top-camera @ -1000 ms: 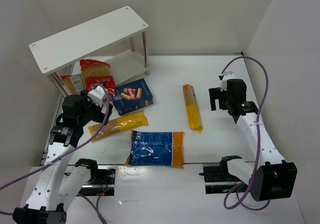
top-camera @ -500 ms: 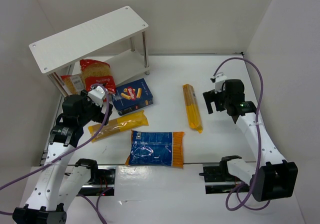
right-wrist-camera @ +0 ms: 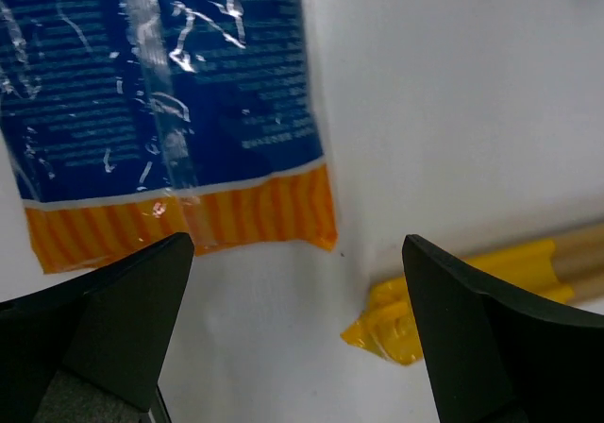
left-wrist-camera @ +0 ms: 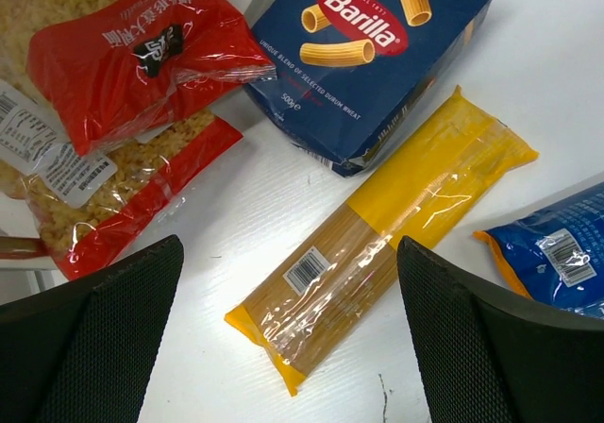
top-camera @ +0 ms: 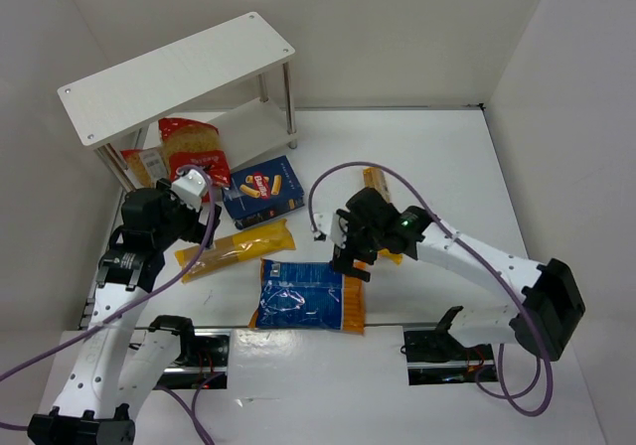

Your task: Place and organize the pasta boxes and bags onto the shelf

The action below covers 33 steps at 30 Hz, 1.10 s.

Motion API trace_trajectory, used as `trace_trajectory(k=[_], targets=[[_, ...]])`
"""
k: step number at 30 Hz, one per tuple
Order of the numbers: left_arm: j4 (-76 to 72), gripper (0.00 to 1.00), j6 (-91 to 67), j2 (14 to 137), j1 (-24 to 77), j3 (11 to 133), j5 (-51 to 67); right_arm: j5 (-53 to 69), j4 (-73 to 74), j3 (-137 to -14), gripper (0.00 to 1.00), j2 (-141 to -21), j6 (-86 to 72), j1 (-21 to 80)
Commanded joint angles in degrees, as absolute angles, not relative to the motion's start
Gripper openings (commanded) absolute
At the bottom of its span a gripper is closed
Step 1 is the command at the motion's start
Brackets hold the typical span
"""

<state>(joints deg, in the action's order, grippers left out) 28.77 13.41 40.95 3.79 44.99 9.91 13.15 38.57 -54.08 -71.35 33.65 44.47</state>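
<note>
The white two-tier shelf (top-camera: 169, 75) stands at the back left. A red-and-clear bag (top-camera: 191, 147) (left-wrist-camera: 123, 83) lies against its lower board. The dark-blue pasta box (top-camera: 263, 192) (left-wrist-camera: 377, 55) lies in front of it. A long yellow bag (top-camera: 234, 247) (left-wrist-camera: 377, 244) lies below the box. My left gripper (top-camera: 186, 228) (left-wrist-camera: 288, 347) is open and empty above that bag's near end. The blue bag with the orange end (top-camera: 308, 294) (right-wrist-camera: 160, 93) lies in the middle front. My right gripper (top-camera: 353, 258) (right-wrist-camera: 297, 347) is open and empty above the table beside its orange end. The second yellow bag (top-camera: 376, 182) (right-wrist-camera: 453, 300) is largely hidden under my right arm.
White walls close the table at the back and on the right. Purple cables (top-camera: 328, 182) loop off both arms. The arm bases (top-camera: 437, 351) sit at the near edge. A corner of the blue bag (left-wrist-camera: 557, 253) shows in the left wrist view.
My right arm has swung from the far right across the second yellow bag to the blue bag's orange end. My left arm has hardly moved.
</note>
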Motion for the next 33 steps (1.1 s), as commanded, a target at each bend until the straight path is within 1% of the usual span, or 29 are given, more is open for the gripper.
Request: trace_trajectory(k=[1,3,8,22,26,27,29,30,31,32,33], targets=[[27.42,0.99,12.83,40.51,3.08,44.91,9.93,15.64,38.42,-53.8,1.0,-73.73,36.47,49.91],[27.42,0.99,13.35,42.0,3.08,44.91,9.93,16.17,37.1,-53.0,1.0,-75.58,36.47,53.41],[27.42,0.99,13.36,43.85,3.08,44.91,9.93,17.92,35.07,-53.0,1.0,-80.06,38.05,57.21],[27.42,0.99,13.89,45.18,3.08,44.91,9.93,20.3,29.36,-54.14,1.0,-94.65,42.97,57.22],[27.42,0.99,13.89,45.18,3.08,44.91,9.93,22.24,29.88,-55.37,1.0,-101.93,44.03,57.22],[27.42,0.99,13.89,45.18,3.08,44.91,9.93,22.85,29.88,-55.89,0.95,-103.08,44.82,57.22],[27.42,0.99,14.41,45.18,3.08,44.91,9.93,23.38,32.41,-57.91,0.63,-105.37,45.35,57.22],[27.42,0.99,14.41,45.18,3.08,44.91,9.93,23.38,33.04,-58.79,0.44,-107.03,45.35,57.22],[27.42,0.99,14.41,45.18,3.08,44.91,9.93,23.38,34.18,-60.71,0.14,-107.66,44.66,57.22],[27.42,0.99,14.41,45.18,3.08,44.91,9.93,23.38,36.45,-61.6,0.04,-107.67,43.95,57.22],[27.42,0.99,14.41,45.18,3.08,44.91,9.93,23.38,37.26,-62.22,0.0,-107.67,43.42,57.22]])
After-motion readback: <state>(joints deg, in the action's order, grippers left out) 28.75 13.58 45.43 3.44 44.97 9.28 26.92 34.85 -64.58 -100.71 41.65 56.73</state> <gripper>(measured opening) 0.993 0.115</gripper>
